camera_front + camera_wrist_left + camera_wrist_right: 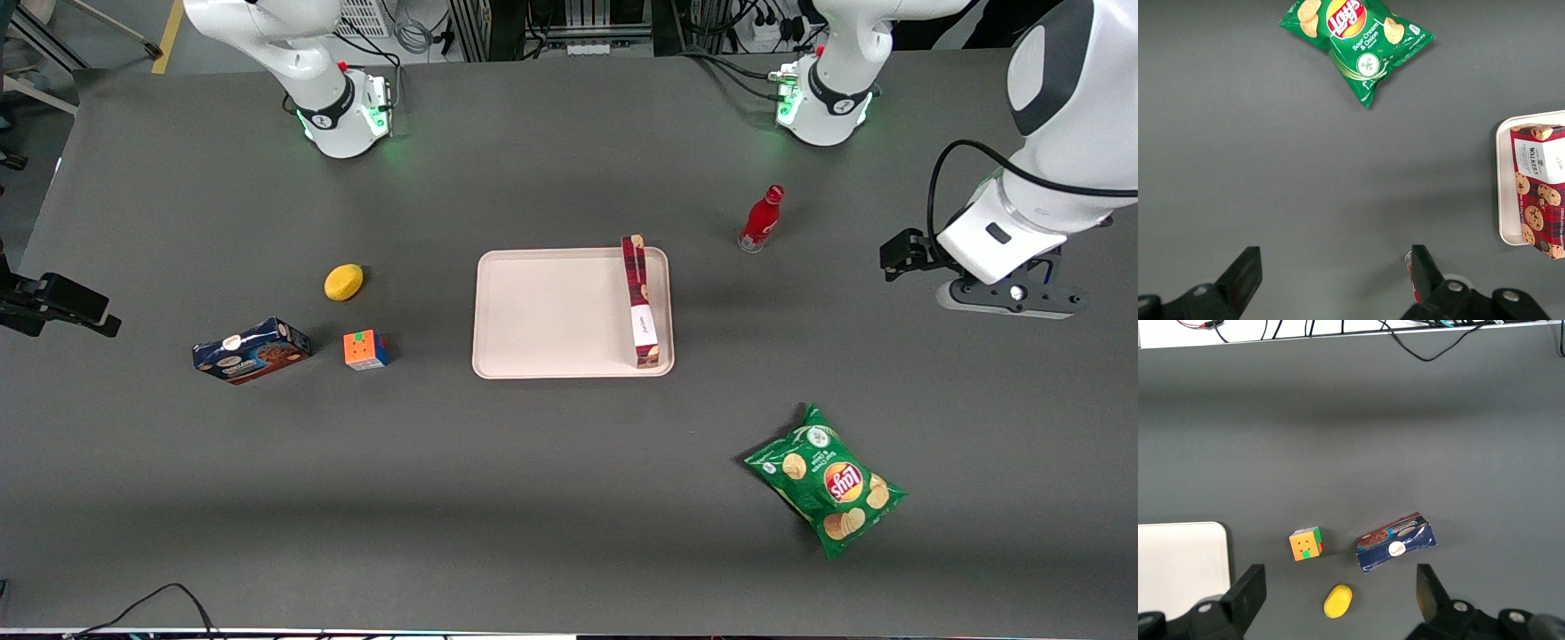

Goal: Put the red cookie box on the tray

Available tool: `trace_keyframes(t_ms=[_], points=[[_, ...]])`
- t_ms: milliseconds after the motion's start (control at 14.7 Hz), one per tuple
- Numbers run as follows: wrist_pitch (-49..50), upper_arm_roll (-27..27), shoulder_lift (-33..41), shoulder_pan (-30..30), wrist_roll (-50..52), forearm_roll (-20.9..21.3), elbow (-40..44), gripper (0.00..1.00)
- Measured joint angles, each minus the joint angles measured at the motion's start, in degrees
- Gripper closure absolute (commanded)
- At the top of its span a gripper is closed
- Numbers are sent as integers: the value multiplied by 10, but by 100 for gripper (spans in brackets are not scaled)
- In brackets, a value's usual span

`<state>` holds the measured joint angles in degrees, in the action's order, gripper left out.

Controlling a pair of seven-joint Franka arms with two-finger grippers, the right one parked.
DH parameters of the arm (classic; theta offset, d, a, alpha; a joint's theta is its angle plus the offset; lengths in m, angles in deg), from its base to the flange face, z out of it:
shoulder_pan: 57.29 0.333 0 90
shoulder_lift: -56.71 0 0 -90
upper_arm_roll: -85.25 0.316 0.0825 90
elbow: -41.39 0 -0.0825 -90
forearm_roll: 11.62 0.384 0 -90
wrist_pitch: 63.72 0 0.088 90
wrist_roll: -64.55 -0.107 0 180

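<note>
My gripper (pixel 1335 283) hangs empty with its fingers spread wide, over bare table toward the working arm's end, well apart from the tray (pixel 551 311). That tray is pale pink-beige, flat, low-rimmed, with rounded corners. The red cookie box (pixel 641 302) stands on its long narrow edge inside it, along the rim at the tray's 3 o'clock side. It is dark red plaid with a white label band and cookie pictures.

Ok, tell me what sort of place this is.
Probably a robotics lab. Two white arm bases are bolted to a dark grey table, with cables and equipment racks at its edge. The left arm's open gripper hangs above bare table, away from the pale pink tray.
</note>
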<state>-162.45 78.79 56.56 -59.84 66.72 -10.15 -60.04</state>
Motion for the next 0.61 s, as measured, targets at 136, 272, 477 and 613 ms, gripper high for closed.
trace_keyframes(t_ms=[136, 272, 477, 613], points=[[0, 0, -1, 0, 0, 0, 0, 0], [0, 0, -2, 0, 0, 0, 0, 0], [1, 0, -3, 1, 1, 0, 0, 0], [1, 0, -4, 1, 1, 0, 0, 0]])
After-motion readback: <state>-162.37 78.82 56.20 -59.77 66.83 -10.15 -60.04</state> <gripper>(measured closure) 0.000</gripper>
